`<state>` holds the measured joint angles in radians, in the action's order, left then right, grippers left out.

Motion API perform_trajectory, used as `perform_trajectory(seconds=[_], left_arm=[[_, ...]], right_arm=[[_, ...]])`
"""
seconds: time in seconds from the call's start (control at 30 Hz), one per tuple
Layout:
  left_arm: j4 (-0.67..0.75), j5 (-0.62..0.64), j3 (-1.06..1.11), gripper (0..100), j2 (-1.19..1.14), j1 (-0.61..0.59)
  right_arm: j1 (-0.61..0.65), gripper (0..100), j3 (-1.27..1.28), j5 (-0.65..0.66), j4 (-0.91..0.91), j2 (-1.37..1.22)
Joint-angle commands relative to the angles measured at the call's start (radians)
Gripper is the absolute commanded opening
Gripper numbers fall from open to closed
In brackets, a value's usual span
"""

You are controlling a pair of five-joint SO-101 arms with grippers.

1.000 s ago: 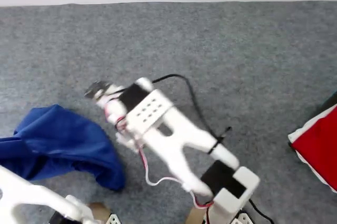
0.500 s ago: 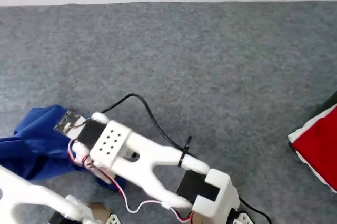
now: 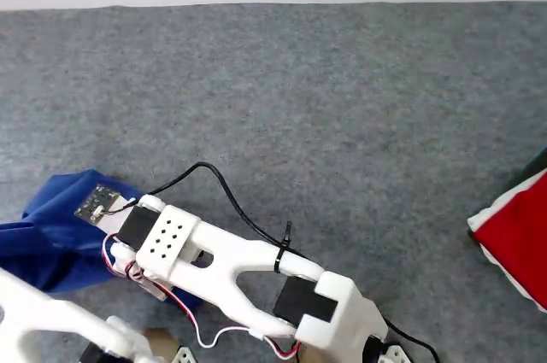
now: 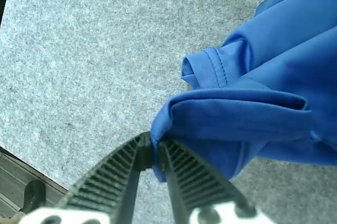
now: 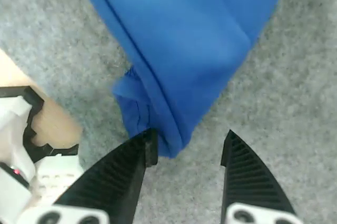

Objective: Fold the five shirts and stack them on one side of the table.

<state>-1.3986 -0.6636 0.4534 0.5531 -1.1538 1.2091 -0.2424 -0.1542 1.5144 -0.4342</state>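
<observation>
Two white arms work over the grey desk (image 3: 359, 98), and two piles of cloth lie on it. One is a crumpled blue shirt (image 3: 55, 231) near the desk's left front. The other is a red shirt (image 3: 520, 239) at the right edge, well apart from the blue one. The frame cuts the red shirt off, and white and dark layers show at its border. How many shirts lie there is hard to make out.

The left end effector (image 4: 155, 153) is clamped together on a bunched fold of the blue shirt, and a hemmed edge lies just beside the grip.

The right arm stretches from the front of the desk over the blue shirt, with a black cable (image 3: 235, 205) looping along it. In the high view its wrist hides part of the cloth. The right end effector (image 5: 189, 147) stands with its fingers apart. One finger is just beside the shirt's lower edge and the other is over bare desk.
</observation>
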Motion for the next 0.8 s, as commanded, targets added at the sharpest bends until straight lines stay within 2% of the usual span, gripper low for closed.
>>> perform_trajectory(seconds=[0.0,0.1,0.2,0.33,0.57,0.77], left_arm=[[0.009,0.011,-0.002,1,0.031,-0.009],[0.009,0.011,-0.002,1,0.031,-0.011],[0.009,0.011,-0.002,1,0.031,-0.011],[0.009,0.011,-0.004,1,0.031,-0.011],[0.003,0.011,-0.033,1,0.032,-0.002],[-0.117,0.049,-0.200,1,0.032,0.048]], right_arm=[[0.001,20.7,-0.051,-0.009,-0.016,-0.016],[-0.008,15.4,-0.051,-0.006,-0.010,-0.038],[-0.038,1.0,-0.057,0.018,-0.012,-0.038],[-0.077,0.6,-0.106,0.137,0.081,-0.038],[-0.179,1.0,-0.272,0.250,0.275,-0.038],[-0.341,0.9,-0.307,0.299,0.278,0.081]])
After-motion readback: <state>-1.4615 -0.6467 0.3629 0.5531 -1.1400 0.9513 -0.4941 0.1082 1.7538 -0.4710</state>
